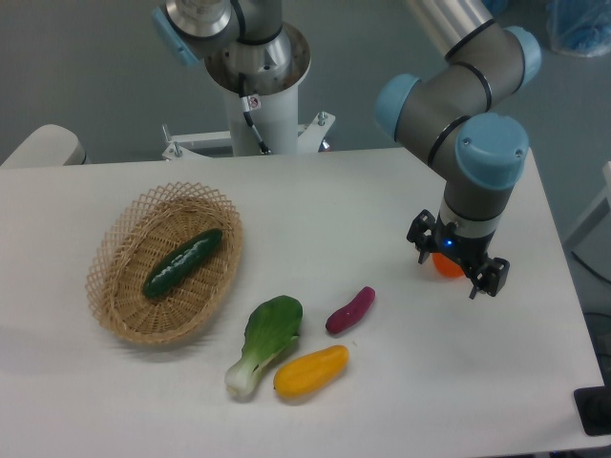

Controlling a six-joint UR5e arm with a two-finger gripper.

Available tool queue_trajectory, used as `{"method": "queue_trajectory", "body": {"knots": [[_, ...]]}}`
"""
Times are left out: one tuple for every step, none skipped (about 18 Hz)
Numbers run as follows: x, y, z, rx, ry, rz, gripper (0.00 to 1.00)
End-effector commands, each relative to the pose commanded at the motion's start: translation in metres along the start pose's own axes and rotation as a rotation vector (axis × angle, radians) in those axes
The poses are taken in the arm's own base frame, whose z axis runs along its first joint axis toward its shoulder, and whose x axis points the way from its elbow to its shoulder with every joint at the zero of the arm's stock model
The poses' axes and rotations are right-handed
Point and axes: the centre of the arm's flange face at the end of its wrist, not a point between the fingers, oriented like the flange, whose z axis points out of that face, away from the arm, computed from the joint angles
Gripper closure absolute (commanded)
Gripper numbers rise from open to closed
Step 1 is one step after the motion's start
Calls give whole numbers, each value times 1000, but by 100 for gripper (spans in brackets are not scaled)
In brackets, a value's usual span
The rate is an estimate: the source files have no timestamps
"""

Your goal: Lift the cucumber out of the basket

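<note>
Left of centre on the white table (382, 191): wicker basket (115, 305), oval, long axis slanting from lower left to upper right. Inside it, cucumber (183, 261), dark green and glossy, lying flat along the same diagonal, resting on the woven floor, clear of the rim.

Lower centre, outside the basket: bok choy (264, 343), leaf end up, white stem down; just right of its stem, yellow vegetable (311, 371); above that, small purple piece (350, 309), tilted.

Right of centre: arm (468, 124) bending down from the upper right, gripper (456, 262) pointing at the table, well apart from the basket. Something orange (447, 266) visible at the fingers, partly hidden. Fingers are spread, not pinching the orange thing. Blue light glowing on the gripper body.
</note>
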Motion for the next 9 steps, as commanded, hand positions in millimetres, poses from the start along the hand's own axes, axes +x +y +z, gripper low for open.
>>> {"method": "queue_trajectory", "body": {"knots": [[0, 0, 0, 0, 0, 0, 0], [0, 0, 0, 0, 0, 0, 0], [0, -1, 0, 0, 0, 2, 0], [1, -3, 0, 0, 0, 2, 0], [1, -4, -1, 2, -1, 0, 0], [1, -5, -2, 1, -3, 0, 0], [3, -10, -1, -1, 0, 9, 0], [5, -15, 0, -4, 4, 17, 0], [10, -19, 2, -12, 11, 23, 0]]}}
